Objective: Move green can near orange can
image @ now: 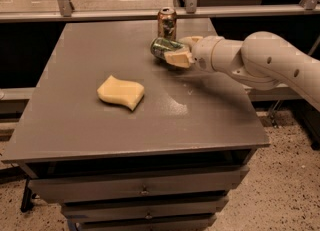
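Grey matte desk [75, 125] carries the upright orange can [166, 22], a smooth copper cylinder. Just in front of that can, the end effector [180, 49] pinches the green can [161, 48], long axis tipped almost level. Farther front-left lies 1 soft yellow sponge [121, 91].

Table [75, 125], drawers [145, 191] under it. Orange can [167, 22] upright at the far edge, mid-right. Green can [163, 48] just in front of it, tipped on its side, held in the gripper [176, 50]. Arm [260, 60] reaches in from the right. Sponge [121, 92] sits left of centre, well apart from both cans and nearer the front.
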Motion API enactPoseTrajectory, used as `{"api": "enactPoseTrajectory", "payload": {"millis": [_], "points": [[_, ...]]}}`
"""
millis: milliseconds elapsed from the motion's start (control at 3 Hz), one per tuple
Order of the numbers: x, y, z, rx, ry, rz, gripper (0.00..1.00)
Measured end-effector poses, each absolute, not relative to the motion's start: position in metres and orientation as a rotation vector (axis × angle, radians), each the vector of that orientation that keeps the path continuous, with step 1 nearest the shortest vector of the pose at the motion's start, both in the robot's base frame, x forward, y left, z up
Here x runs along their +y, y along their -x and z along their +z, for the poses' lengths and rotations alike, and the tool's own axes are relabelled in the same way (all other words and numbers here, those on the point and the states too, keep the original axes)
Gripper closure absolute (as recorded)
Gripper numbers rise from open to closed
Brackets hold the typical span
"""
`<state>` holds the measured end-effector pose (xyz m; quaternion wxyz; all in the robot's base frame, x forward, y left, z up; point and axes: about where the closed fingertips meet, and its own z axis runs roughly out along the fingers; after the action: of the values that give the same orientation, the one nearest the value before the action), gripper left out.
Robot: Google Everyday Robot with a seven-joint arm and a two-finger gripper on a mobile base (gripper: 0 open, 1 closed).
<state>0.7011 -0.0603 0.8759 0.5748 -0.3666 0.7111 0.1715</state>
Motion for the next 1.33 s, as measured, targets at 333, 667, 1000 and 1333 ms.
{"api": "enactPoseTrajectory", "payload": {"millis": [333,667,1000,1333], "points": [[-0.0547,-0.704,0.8698,1.668,0.867,0.426,0.82],[-0.0499,-0.7078,0.8669,1.667,0.877,0.44,0.57],[-0.048,-0.7108,0.8664,1.666,0.885,0.442,0.35],[-0.0489,-0.7134,0.867,1.66,0.893,0.435,0.11]]}}
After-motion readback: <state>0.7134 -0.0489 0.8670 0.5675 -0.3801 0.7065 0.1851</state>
